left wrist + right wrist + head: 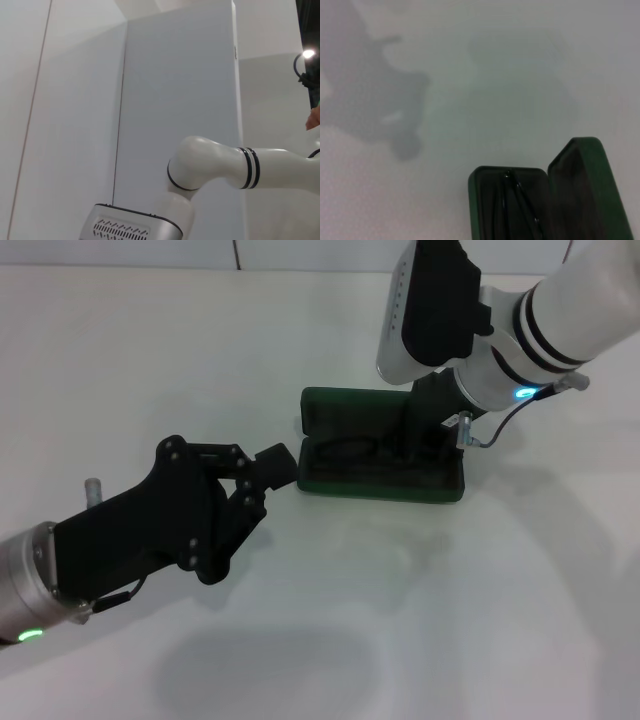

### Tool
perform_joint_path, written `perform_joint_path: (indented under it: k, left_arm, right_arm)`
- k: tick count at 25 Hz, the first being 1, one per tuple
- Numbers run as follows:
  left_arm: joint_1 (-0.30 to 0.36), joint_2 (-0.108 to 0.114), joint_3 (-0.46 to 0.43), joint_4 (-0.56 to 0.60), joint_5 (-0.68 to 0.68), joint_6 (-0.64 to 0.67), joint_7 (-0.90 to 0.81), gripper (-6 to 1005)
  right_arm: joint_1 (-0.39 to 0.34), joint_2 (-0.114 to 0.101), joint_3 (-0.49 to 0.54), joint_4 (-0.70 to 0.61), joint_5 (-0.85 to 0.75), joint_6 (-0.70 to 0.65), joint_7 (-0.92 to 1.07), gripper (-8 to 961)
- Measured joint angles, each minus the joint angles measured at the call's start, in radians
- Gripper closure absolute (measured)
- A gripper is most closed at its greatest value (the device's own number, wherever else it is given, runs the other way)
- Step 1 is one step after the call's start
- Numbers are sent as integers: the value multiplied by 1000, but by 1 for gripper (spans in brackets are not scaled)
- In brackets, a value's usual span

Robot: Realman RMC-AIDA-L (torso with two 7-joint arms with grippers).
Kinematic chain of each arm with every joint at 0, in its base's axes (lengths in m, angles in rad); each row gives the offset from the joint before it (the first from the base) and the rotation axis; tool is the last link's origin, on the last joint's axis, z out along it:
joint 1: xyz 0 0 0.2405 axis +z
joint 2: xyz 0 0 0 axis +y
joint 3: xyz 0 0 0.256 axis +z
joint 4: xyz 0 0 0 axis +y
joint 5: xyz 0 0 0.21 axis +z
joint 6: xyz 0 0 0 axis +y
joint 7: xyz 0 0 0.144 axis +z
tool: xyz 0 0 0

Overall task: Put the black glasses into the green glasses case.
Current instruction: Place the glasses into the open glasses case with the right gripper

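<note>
The green glasses case (340,405) is dark green outside with a dark lining, the black glasses (517,205) inside it show thin black, the table (200,350) is plain white, and the right arm (560,315) is white with black bands.

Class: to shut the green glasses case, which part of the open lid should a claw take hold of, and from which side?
Probably the lid's free long edge, reached from above: the green glasses case lies open on the table, lid tilted up from its hinge, so that edge is exposed.

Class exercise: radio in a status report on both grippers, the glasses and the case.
Left gripper high above the table. Right gripper down over the open case. Black glasses lying inside. Nothing in the way.
</note>
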Motion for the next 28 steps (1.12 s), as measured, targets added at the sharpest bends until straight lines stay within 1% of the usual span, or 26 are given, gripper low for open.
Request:
perform_joint_path:
  k: [12,20,28]
  left_arm:
    - [-2,-3,0,0,-4,-6,-1,978]
    - [-3,-3,-2,0,-7,-6,-2,977]
    - [-3,-2,-3,2,-9,-9,-2,976]
  right_arm:
    - [1,0,-3,-16,-7,-5,3,850]
    - [10,0,-36,-19,-47,-9,30,845]
    - [9,0,-42,-23,-51,-6,37,840]
